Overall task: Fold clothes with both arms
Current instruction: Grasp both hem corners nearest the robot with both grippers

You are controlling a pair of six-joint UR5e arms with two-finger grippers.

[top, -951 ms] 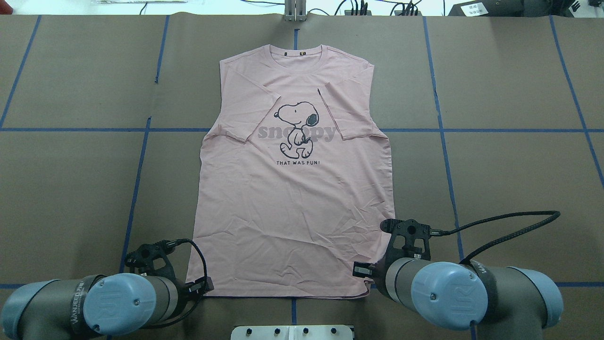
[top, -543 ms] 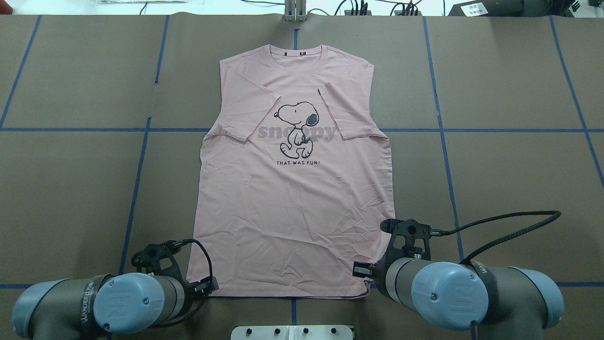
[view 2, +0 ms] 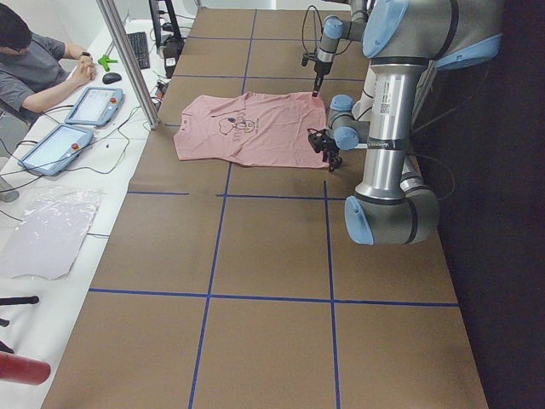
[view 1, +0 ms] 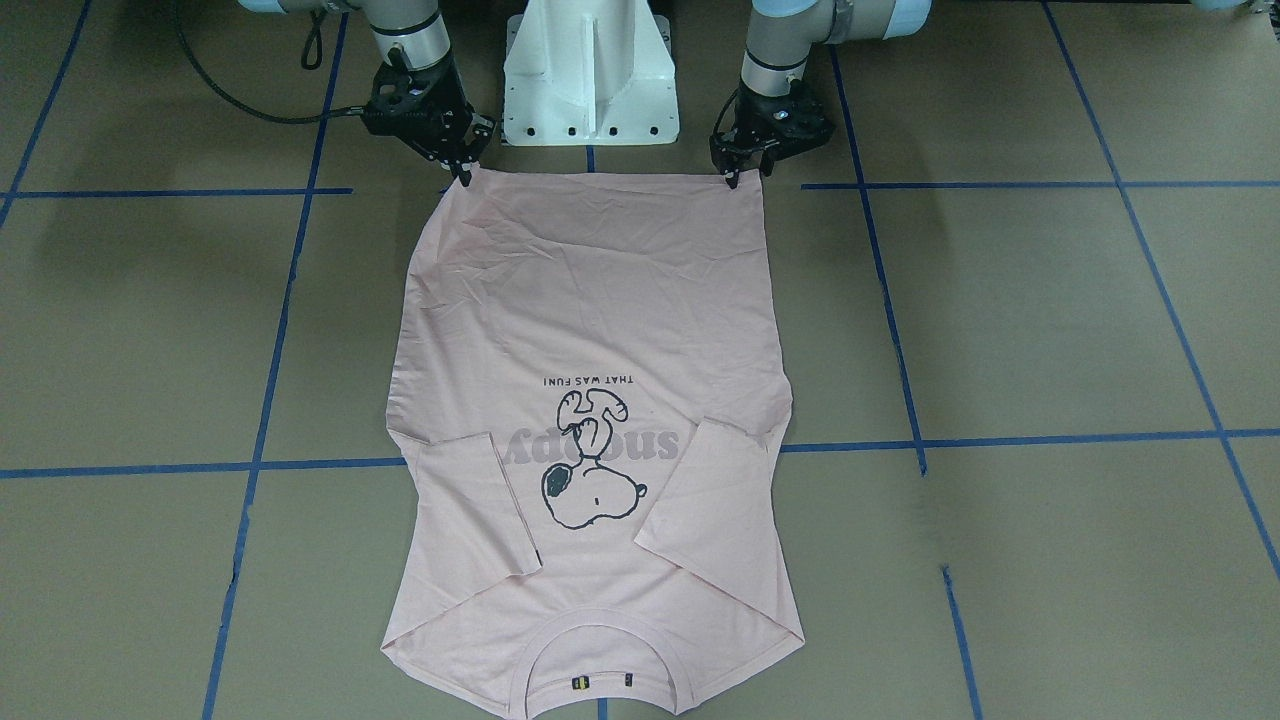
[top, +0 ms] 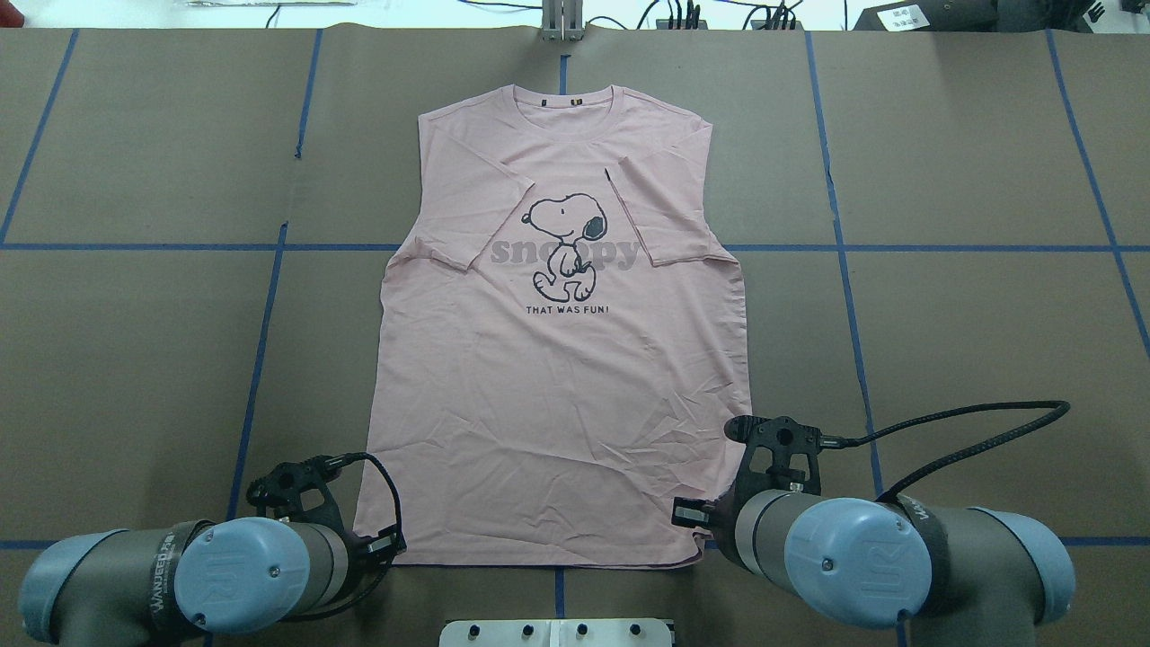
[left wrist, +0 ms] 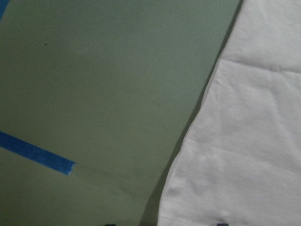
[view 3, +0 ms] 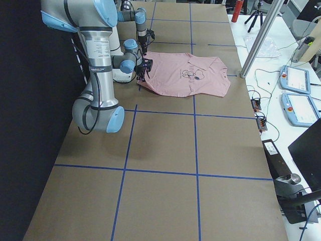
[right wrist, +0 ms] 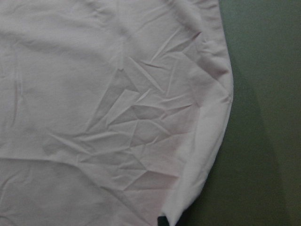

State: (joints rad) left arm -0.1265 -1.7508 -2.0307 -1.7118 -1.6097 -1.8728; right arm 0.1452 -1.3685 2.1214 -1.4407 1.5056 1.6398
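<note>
The light pink T-shirt (top: pixel 557 395) lies flat and face up on the brown table, collar far from me and both sleeves folded in over the chest. My left gripper (view 1: pixel 735 178) is at the hem's left corner. In the left wrist view, two dark fingertips (left wrist: pixel 221 224) stand apart on either side of that corner (left wrist: pixel 188 207), so it is open. My right gripper (view 1: pixel 463 172) is at the hem's right corner. In the right wrist view, the crumpled cloth (right wrist: pixel 188 188) rises to a fingertip (right wrist: pixel 162 220), pinched.
The white pedestal (view 1: pixel 590 70) stands between the arms, just behind the hem. Blue tape lines (top: pixel 260 341) cross the brown table cover. An operator (view 2: pixel 34 60) with tablets sits beyond the far edge, beside an aluminium post (view 2: pixel 128 60).
My left arm shifted slightly right, then eased back a little at the hem's left corner. The right arm and the shirt have not moved.
</note>
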